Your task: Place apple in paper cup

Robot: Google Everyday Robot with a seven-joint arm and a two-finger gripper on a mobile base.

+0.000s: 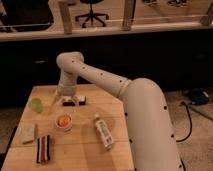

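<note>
One gripper [68, 95] hangs over the surface's [80, 145] far edge; finger state unclear; apple [35, 104] round, axis indistinct.

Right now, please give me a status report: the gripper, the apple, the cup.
Gripper well above the table's far side, next to a small dark box. Green apple on the table, left of it, untouched. Paper cup nearer, orange inside. Bottle lying right of the cup.

The pincer [70, 101] hangs behind the paper cup [63, 121], with the apple [35, 105] left of both.
</note>
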